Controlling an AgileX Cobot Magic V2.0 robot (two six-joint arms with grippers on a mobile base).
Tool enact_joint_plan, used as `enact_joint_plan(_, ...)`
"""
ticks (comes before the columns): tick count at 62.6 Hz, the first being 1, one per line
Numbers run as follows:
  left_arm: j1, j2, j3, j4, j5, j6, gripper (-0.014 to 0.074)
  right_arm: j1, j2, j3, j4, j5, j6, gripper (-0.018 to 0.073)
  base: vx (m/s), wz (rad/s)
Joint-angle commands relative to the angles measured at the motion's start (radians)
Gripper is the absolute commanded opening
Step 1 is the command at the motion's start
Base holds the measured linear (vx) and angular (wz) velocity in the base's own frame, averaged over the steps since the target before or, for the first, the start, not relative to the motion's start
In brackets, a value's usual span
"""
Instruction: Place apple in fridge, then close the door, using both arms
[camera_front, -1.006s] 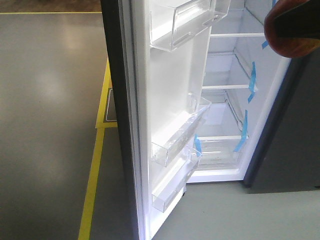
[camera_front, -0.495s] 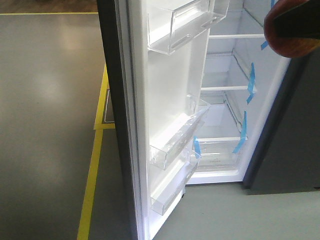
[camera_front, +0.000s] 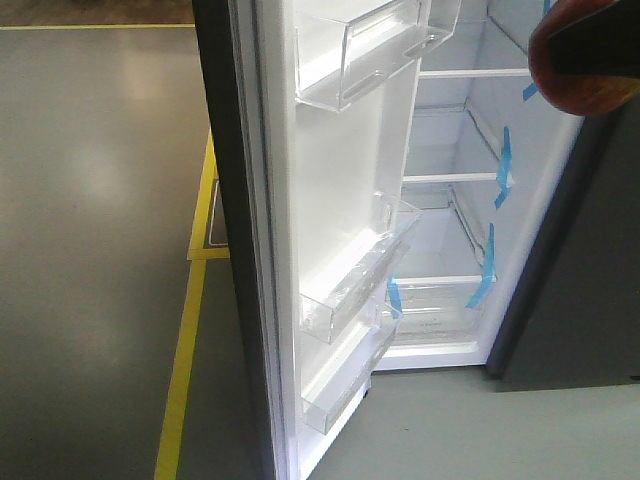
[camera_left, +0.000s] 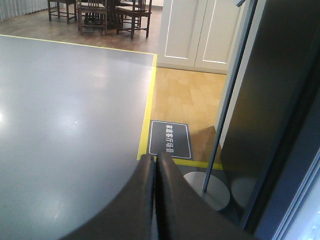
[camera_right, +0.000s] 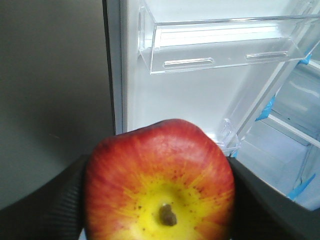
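You had the door (camera_front: 340, 200) standing open at the left, its bins (camera_front: 360, 50) facing the fridge (camera_front: 450, 230) shelves on the right. The apple (camera_right: 160, 185) sat between the right pincer's (camera_right: 160, 205) fingers, high before the opening. Your left pincer (camera_left: 155, 172) hung over the floor (camera_left: 65, 115), with the door's outer face to its right and a floor sign (camera_left: 170, 139) ahead.

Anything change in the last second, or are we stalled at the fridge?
Barely. The door and yellow floor line slid slightly left in the front view, then stopped. The right hand still holds the apple outside the fridge; door still open.
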Motion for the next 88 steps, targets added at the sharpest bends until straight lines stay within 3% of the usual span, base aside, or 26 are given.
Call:
enact_joint_plan(1, -0.002, -0.015, 0.028, -0.007, -0.069, -0.007, -0.0006, -0.003, -0.013, -0.032, 0.028, -0.06, -0.002, -0.0007, 0.03, 0.0)
enact_joint_plan(88, -0.002, -0.015, 0.028, -0.007, -0.069, -0.007, -0.0006, -0.003, -0.013, -0.032, 0.028, -0.06, -0.002, -0.0007, 0.04, 0.0)
